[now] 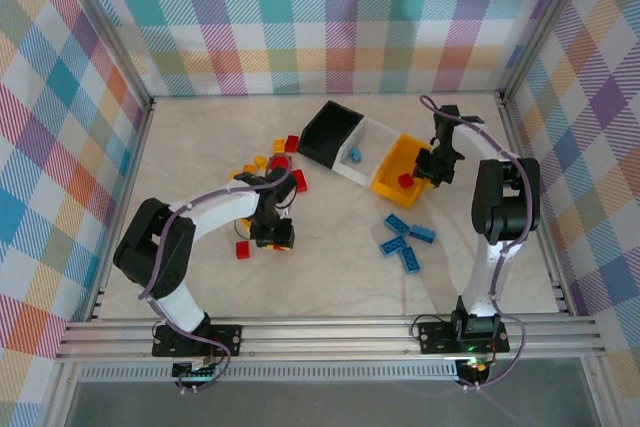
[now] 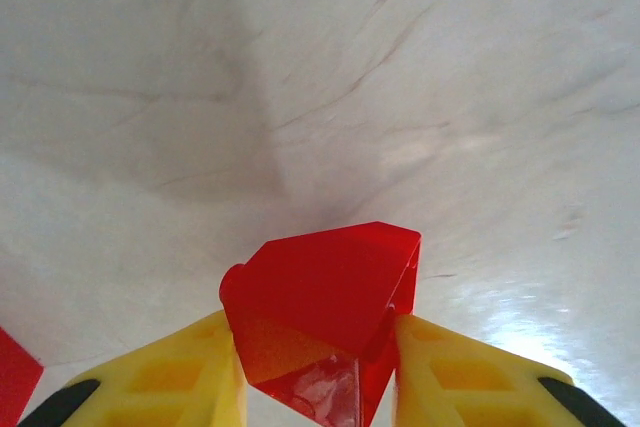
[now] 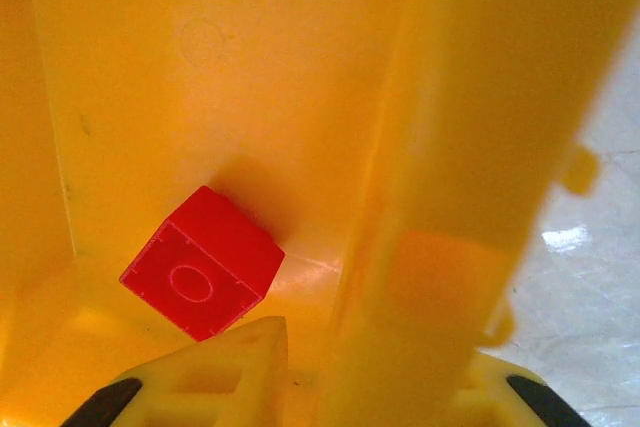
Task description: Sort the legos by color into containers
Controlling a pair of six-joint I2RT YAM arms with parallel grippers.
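Note:
My left gripper (image 1: 272,237) is down at the table, shut on a red lego (image 2: 320,287) that sits wedged between its yellow fingers (image 2: 190,367). My right gripper (image 1: 432,169) is at the orange-yellow container (image 1: 388,187), shut on that bin's right wall (image 3: 470,97), with one finger (image 3: 230,367) inside and the other outside. A red lego (image 3: 205,262) lies on that bin's floor. The white container (image 1: 380,129) holds a blue lego (image 1: 354,155). The black container (image 1: 330,132) stands left of it.
A loose pile of red and yellow legos (image 1: 270,162) lies behind the left gripper. Another red lego (image 1: 243,250) is just left of it. Several blue legos (image 1: 405,237) lie in front of the bins. Plaid walls enclose the table.

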